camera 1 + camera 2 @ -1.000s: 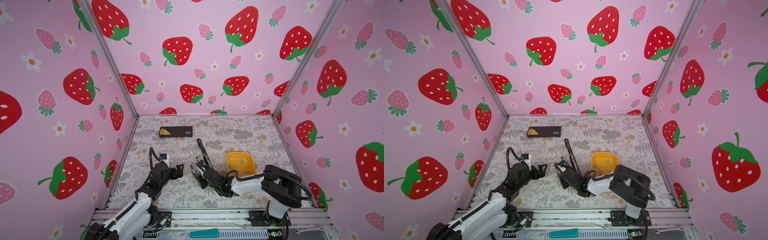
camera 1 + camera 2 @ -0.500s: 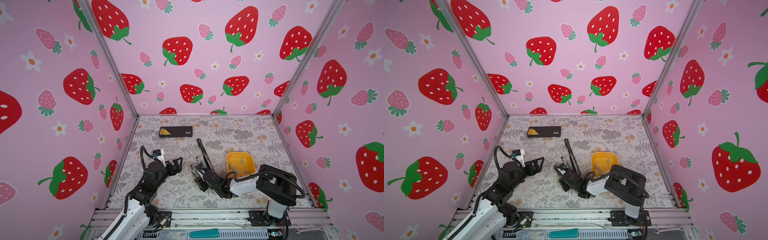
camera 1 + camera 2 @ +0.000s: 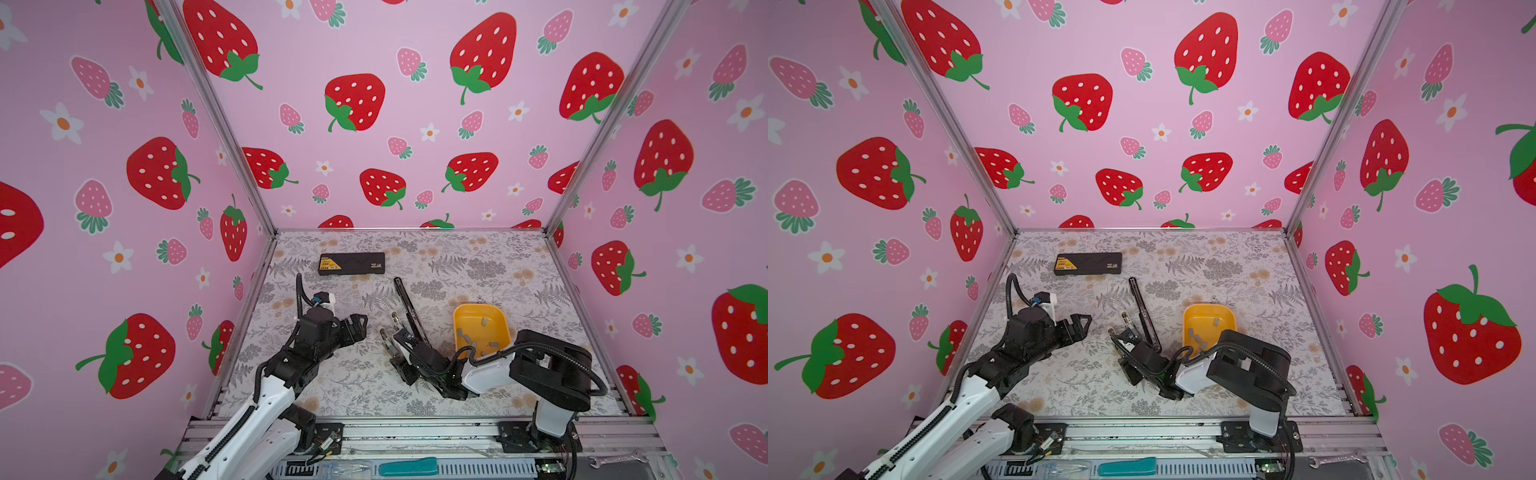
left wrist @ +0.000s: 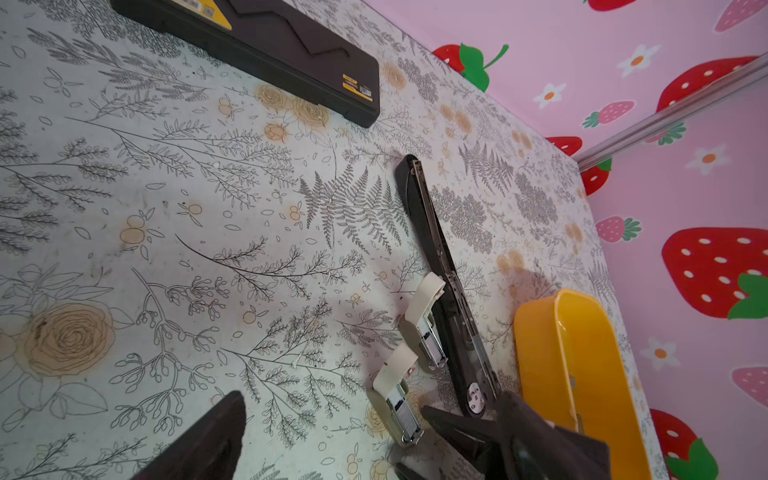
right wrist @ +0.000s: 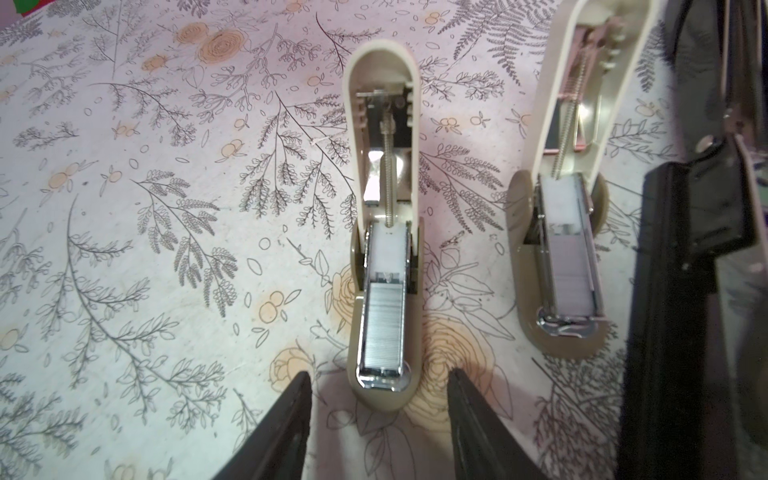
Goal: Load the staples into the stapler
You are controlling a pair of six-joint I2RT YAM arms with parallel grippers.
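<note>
Several grey staples (image 3: 469,338) lie loose in the yellow tray (image 3: 478,309). A long black stapler (image 3: 405,299) lies opened flat on the floral mat. Beside it stand two small beige staplers (image 5: 384,232) (image 5: 561,257), lids up, each with a strip of staples (image 5: 382,328) in its channel. My right gripper (image 5: 379,374) is open and low on the mat, its fingers on either side of the nearer small stapler's front end without touching it. My left gripper (image 3: 359,328) hangs open and empty to the left of the staplers.
A black case (image 3: 351,264) with a yellow label lies near the back wall. The yellow tray (image 4: 557,353) sits just right of the black stapler (image 4: 436,257). Pink strawberry walls enclose the mat on three sides, and a metal rail runs along the front.
The left arm has drawn its elbow back and lifted its open gripper a little toward the back. The right gripper has stayed at the small staplers.
</note>
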